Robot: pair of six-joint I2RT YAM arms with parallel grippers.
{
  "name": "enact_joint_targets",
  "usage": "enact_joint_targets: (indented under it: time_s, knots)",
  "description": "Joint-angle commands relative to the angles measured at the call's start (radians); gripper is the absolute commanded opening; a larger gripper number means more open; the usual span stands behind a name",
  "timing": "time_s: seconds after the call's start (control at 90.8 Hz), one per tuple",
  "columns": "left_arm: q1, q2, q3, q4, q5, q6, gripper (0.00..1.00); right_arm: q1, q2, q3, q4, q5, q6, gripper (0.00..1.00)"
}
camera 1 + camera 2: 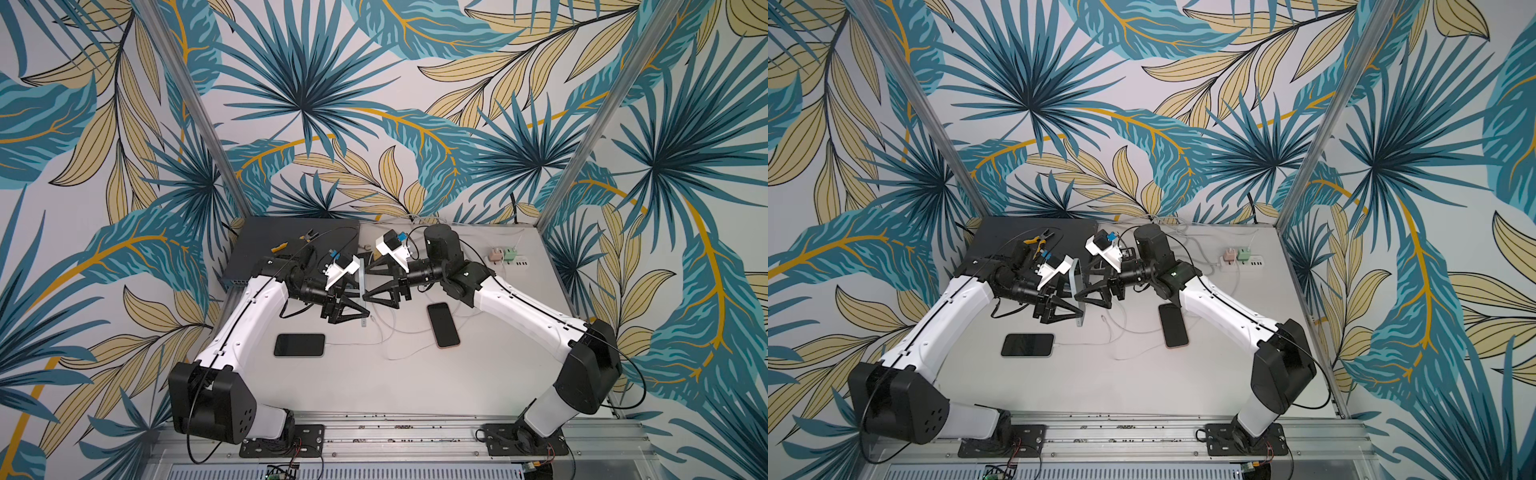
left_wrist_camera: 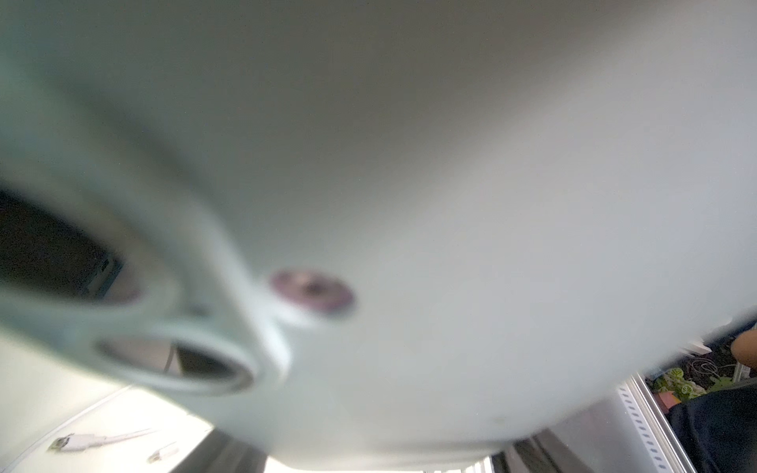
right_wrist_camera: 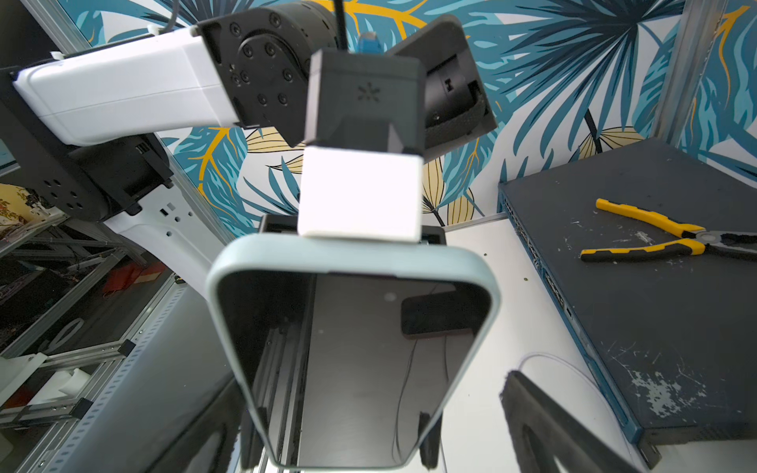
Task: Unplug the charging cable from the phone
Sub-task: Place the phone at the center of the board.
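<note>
Taking the raised phone over the middle of the table as our dial's centre, we are seeing a second phone lying flat near eight o'clock and a third phone lying flat at four o'clock. Cables are trailing across the table between them. We are finding the network switch at ten o'clock with pliers lying on it, and the power strip between two and three o'clock.
</note>
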Motion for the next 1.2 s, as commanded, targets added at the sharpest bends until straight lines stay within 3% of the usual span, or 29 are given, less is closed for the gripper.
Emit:
enact_joint_targets:
  time_s: [0.0, 0.286, 0.628, 0.683, 0.804, 0.87, 0.981, 1.19]
  knots:
    - [-0.002, -0.016, 0.018, -0.008, 0.060, 0.025, 0.42, 0.013, 0.032, 0.028, -0.010, 0.000, -0.002, 1.00]
    - [-0.002, -0.013, 0.016, -0.009, 0.060, 0.029, 0.42, 0.038, 0.077, 0.062, -0.033, -0.026, -0.015, 0.99]
    - [-0.002, -0.013, 0.017, -0.008, 0.057, 0.028, 0.46, 0.043, 0.072, 0.048, -0.031, -0.056, -0.022, 0.77]
    - [-0.002, -0.013, 0.015, -0.008, 0.054, 0.028, 0.52, 0.042, 0.067, 0.045, -0.030, -0.059, -0.024, 0.71]
    - [-0.002, -0.015, 0.011, -0.004, 0.049, 0.028, 0.83, 0.041, 0.058, 0.037, -0.025, -0.055, -0.021, 0.61]
    - [-0.002, -0.018, 0.007, 0.001, 0.050, 0.028, 0.90, 0.042, 0.055, 0.032, -0.021, -0.055, -0.017, 0.57]
    - [-0.002, -0.034, -0.009, 0.026, 0.047, 0.014, 1.00, 0.042, 0.042, 0.021, -0.016, -0.046, -0.009, 0.55]
    - [-0.001, -0.047, -0.022, 0.076, 0.010, -0.032, 1.00, 0.034, 0.015, 0.001, -0.060, 0.026, 0.019, 0.55]
